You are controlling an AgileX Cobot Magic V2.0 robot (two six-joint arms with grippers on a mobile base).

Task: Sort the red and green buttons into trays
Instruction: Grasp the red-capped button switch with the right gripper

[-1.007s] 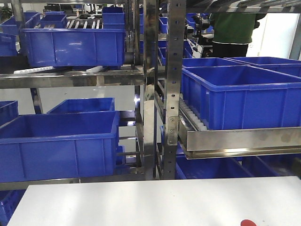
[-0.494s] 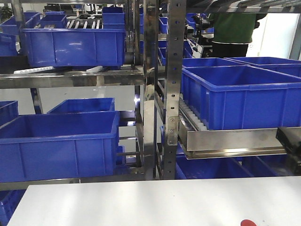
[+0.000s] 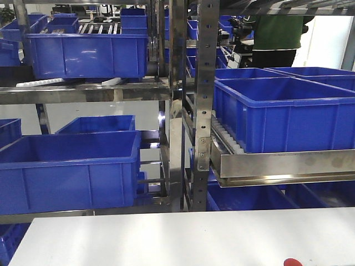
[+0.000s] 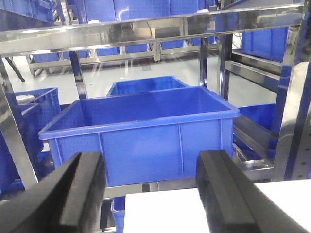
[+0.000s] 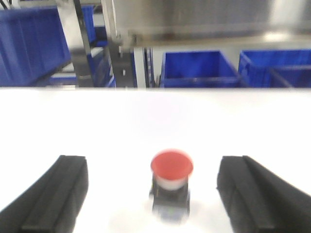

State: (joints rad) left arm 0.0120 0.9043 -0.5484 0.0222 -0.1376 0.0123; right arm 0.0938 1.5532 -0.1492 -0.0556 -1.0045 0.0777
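Jaws on the right arm are spread wide, black fingers [image 5: 51, 196] low over the white counter [image 5: 146, 116], and the red button [image 5: 170, 180] stands upright ahead of and below them, red cap up on its dark base, touching neither finger, with bare counter showing on both sides of it. Beyond the button the counter runs open to its far edge; past that edge sit blue crates [image 5: 199, 68] and steel rack posts [image 5: 82, 43], with a steel shelf rail [image 5: 204, 22] overhead. Over to the left arm: jaws spread as well, nothing between the fingers [image 4: 77, 194], carried higher, a corner of the counter [image 4: 194, 213] just below and ahead. Straight in front stands a deep blue crate [image 4: 141, 141] on the rack's low shelf, another crate [image 4: 146, 85] behind it, a steel beam [image 4: 146, 31] above and an upright [image 4: 291, 97] off to the right. From the front view, neither arm shows; only a red sliver of the button [image 3: 292, 262] peeks in at the counter's bottom edge, the steel rack [image 3: 202, 111] with its crates [image 3: 277, 116] close behind the counter, and a person in green [image 3: 274, 30] far back.
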